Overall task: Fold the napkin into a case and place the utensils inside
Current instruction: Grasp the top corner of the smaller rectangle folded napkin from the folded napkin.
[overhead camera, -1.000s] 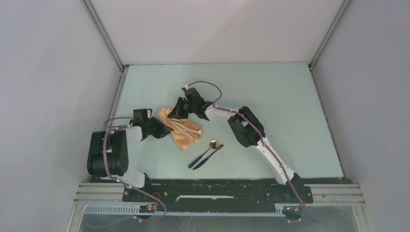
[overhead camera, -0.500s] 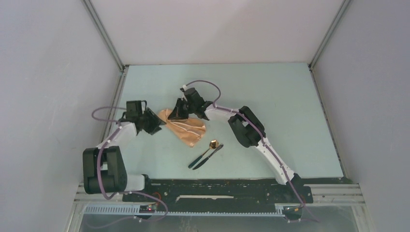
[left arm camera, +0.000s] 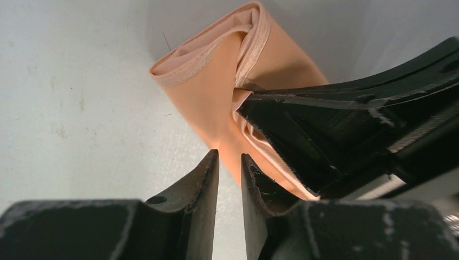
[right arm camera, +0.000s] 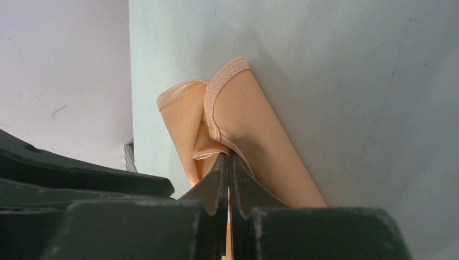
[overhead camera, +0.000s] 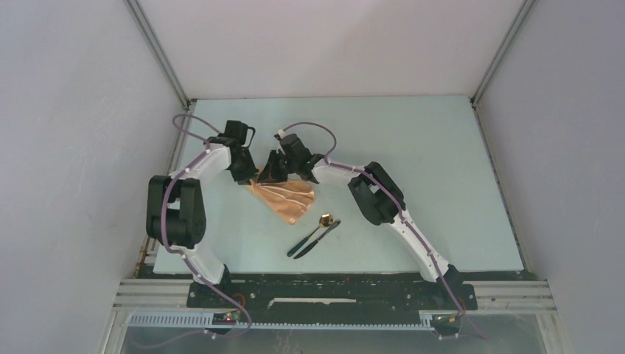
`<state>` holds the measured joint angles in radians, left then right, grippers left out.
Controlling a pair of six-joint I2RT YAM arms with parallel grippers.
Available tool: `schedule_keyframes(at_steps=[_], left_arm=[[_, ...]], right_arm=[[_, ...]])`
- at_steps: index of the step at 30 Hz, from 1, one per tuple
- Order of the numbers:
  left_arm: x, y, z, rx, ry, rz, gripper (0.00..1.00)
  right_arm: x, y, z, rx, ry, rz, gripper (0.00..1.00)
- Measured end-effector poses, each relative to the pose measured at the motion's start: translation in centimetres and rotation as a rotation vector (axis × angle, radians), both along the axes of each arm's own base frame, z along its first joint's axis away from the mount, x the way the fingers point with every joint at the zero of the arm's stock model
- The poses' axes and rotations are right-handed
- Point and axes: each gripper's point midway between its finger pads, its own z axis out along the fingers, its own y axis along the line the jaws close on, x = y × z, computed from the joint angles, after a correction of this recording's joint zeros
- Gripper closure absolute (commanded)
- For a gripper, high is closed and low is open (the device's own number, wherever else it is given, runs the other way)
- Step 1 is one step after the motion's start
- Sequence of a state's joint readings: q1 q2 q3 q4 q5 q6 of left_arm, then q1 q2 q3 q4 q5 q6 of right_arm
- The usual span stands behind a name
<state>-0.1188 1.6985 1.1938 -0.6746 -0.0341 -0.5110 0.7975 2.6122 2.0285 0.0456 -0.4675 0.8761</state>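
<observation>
Top view: the napkin (overhead camera: 284, 198) lies bunched in a loose, creased roll on the pale tabletop (overhead camera: 427, 162), left of centre. It is not yet a neat case: no flat pouch or flap shows. The spoon (overhead camera: 315, 231) and the knife (overhead camera: 320, 237) lie side by side just beside the napkin's near end, outside it, so most of the folding and all of the loading are left.

My right tool (right arm camera: 228, 162) is pressed closed, pinching the hemmed edge at the napkin's far end. My left tool (left arm camera: 230, 162) has only a narrow gap, with its tips at the cloth's edge and nothing visibly clamped. Both arms bend inward and meet over that far end.
</observation>
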Motion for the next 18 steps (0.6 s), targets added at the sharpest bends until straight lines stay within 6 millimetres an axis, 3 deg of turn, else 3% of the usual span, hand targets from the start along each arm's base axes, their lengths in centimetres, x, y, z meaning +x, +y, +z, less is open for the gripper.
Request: schedule_keyframes(at_steps=[7,18], left_arm=[[-1.1,0.3,-0.6,0.065,0.069,-0.043,0.71],[0.2,0.7,-1.7,0.11,0.107,-0.094,0.73]], right_arm=[[-0.2,-0.1,0.0,-0.009,-0.002,-0.01,1.0],[-0.6,0.2,0.0,-0.011,-0.003,-0.008,1.0]])
